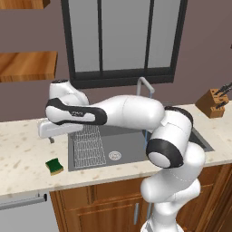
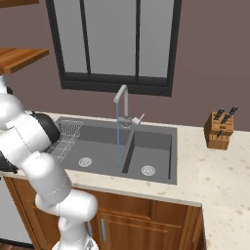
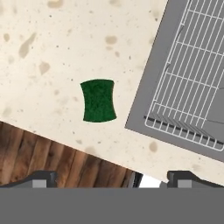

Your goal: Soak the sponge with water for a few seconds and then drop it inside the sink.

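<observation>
The two dark fingertips [image 3: 43,178] stand spread wide with nothing between them, which suits an approach from above: the gap has to be broader than the sponge [image 3: 99,100] before the hand comes down on it. The gripper [image 3: 109,179] looks straight down at the counter [image 3: 52,43], and the sponge, dark green face up, lies flat there, apart from the fingers and not yet touched. Taking the sink [image 1: 108,149] as the landmark, the sponge [image 1: 54,166] sits on the counter just off its left front corner, close to the counter's front edge, outside the basin altogether. The hand [image 1: 50,129] hangs over the counter just left of the sink's left rim, above and somewhat behind the sponge, so it seems to be lining up for the pick rather than making it. Inside the sink, the wire rack [image 1: 88,145] fills the left end of the left basin. The faucet [image 2: 122,105] rises at the back over the divider between the basins, and the water [image 2: 118,136] falls from it in a thin blue stream into the left basin beside the divider. Since the stream runs, the soaking likely needs only the sponge carried under it.
</observation>
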{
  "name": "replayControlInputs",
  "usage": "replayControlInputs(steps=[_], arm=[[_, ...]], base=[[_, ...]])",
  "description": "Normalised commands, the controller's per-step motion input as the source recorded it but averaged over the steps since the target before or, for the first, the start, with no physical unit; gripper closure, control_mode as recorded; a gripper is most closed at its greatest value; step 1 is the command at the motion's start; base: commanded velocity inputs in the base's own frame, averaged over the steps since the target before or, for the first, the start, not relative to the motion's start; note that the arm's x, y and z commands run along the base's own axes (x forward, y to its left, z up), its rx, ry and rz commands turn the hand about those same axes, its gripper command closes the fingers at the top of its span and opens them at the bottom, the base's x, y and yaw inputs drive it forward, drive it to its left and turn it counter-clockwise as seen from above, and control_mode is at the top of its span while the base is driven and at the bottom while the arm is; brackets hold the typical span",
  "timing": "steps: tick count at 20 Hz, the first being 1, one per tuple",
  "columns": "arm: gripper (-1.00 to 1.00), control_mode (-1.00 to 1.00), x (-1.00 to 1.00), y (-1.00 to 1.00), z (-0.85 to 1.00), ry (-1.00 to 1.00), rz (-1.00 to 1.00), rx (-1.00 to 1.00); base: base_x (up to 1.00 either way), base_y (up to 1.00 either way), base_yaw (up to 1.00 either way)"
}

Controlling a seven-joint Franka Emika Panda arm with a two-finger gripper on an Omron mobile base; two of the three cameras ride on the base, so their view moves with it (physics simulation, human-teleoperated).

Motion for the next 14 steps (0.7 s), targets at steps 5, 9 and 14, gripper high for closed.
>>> replayControlInputs(steps=[5, 9, 14], arm=[[-1.0, -1.0, 0.05, 0.2, -0.09, -0.01, 0.0, 0.0], [-1.0, -1.0, 0.0, 0.23, -0.15, -0.05, 0.0, 0.0], [-1.0, -1.0, 0.0, 0.18, -0.13, -0.07, 0.0, 0.0]], base=[[0.0, 0.0, 0.0], [0.0, 0.0, 0.0], [0.0, 0.0, 0.0]])
